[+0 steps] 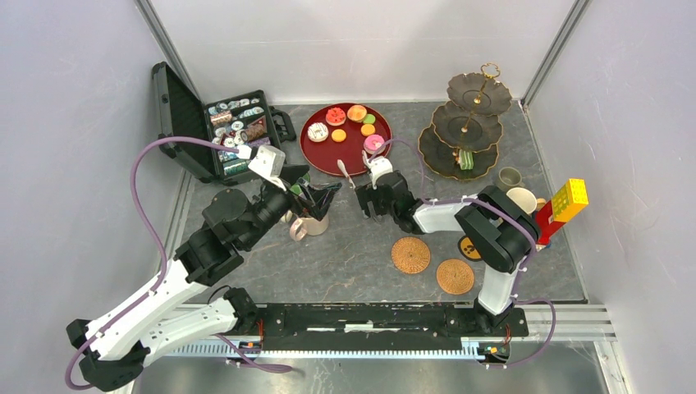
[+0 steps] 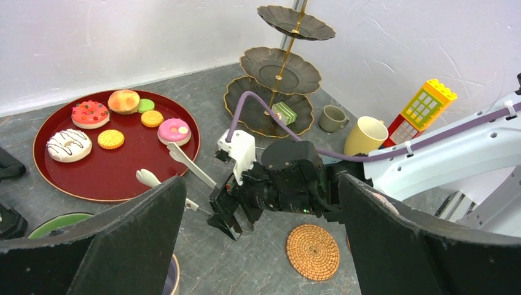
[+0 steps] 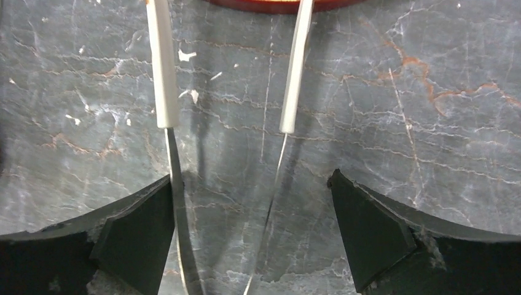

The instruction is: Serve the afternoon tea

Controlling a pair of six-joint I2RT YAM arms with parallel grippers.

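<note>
Several toy cakes lie on the round red tray (image 1: 328, 153), among them a pink one (image 2: 174, 130) and a white one (image 2: 68, 144). A green cake (image 1: 465, 160) sits on the bottom tier of the dark three-tier stand (image 1: 484, 90). My right gripper (image 3: 252, 227) is open low over the table. The white-tipped tongs (image 3: 163, 74) lie between its fingers, with the left finger against one metal arm. My left gripper (image 1: 309, 190) is open above a beige mug (image 1: 312, 225), holding nothing. A grey mug (image 1: 510, 176) and a yellow mug (image 1: 522, 199) stand right of the stand. A green-lined mug (image 2: 58, 222) is near the left gripper.
An open black case (image 1: 234, 131) of small items stands at the back left. Two woven coasters (image 1: 410, 254) (image 1: 455, 276) lie near the right arm's base. A toy block house (image 1: 565, 207) leans by the right wall. Walls close in three sides.
</note>
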